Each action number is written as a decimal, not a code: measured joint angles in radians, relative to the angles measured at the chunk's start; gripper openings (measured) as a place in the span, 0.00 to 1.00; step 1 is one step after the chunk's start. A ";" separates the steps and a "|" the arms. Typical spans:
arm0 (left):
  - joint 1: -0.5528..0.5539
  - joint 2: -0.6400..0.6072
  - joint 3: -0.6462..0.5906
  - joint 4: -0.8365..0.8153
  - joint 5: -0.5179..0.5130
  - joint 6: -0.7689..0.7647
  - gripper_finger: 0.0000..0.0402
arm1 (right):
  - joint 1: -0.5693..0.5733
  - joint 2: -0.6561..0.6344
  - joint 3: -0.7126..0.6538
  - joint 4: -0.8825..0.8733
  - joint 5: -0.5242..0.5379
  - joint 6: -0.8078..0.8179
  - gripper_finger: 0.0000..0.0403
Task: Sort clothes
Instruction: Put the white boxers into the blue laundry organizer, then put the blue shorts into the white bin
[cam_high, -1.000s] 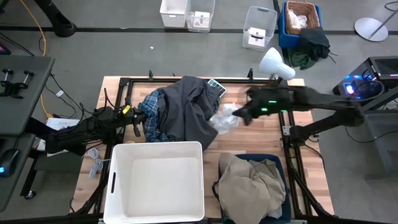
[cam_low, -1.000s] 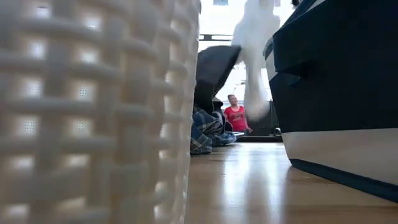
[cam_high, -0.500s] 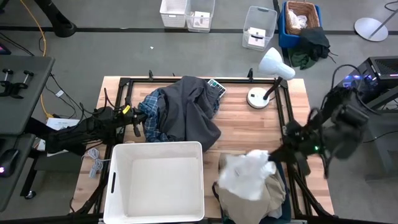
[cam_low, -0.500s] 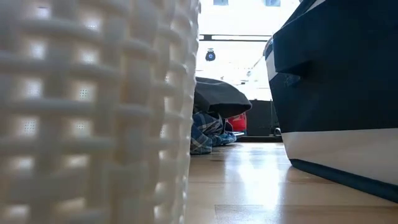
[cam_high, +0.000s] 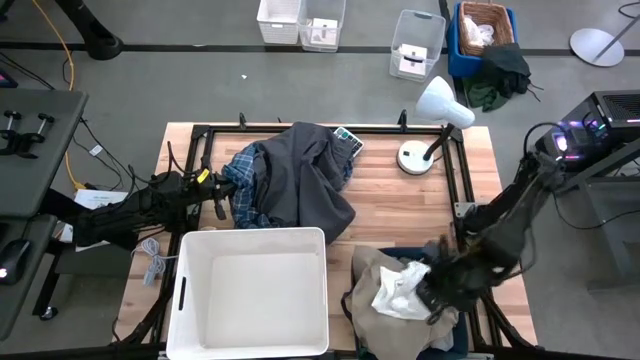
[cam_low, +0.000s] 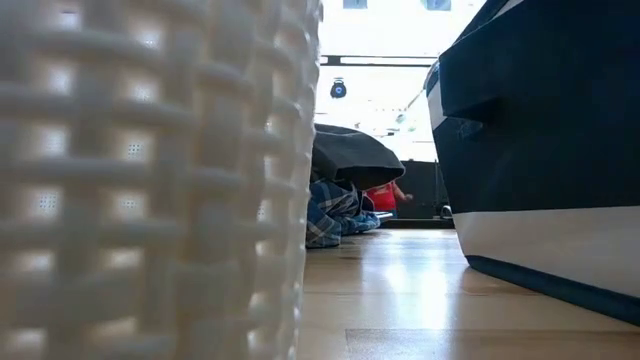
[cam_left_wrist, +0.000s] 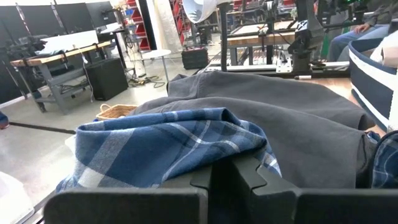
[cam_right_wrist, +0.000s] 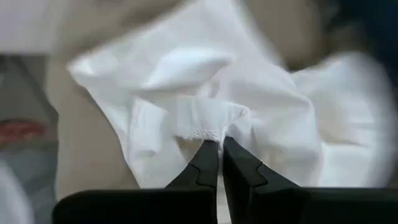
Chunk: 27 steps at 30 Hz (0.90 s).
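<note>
Two garments sit binned, the right hand (cam_high: 425, 293) pinching the white garment (cam_high: 398, 290) atop the khaki one (cam_high: 375, 272), while grey garment (cam_high: 305, 180) and plaid shirt (cam_high: 243, 192) await the left hand (cam_left_wrist: 222, 169), pressed together.

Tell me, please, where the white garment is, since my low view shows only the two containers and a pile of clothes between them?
Observer: The white garment lies in the dark blue bin, on top of the beige khaki garment.
Operator: Has it been let go?
Observer: No. The right wrist view shows the right arm with its jaws shut on a fold of it.
Operator: And the left arm?
Observer: The left arm reaches in from the table's left side, its jaws shut at the edge of the plaid shirt, which lies partly under the dark grey garment.
</note>
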 joint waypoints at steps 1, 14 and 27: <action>0.000 0.000 0.000 0.000 0.000 0.000 0.04 | -0.009 0.004 -0.069 0.107 -0.037 0.000 0.00; 0.000 0.000 0.000 0.000 0.000 0.000 0.04 | -0.064 0.024 -0.340 0.453 -0.195 0.113 0.23; 0.000 0.000 0.000 0.000 0.000 0.000 0.04 | -0.204 -0.016 0.168 0.203 0.132 -0.312 0.48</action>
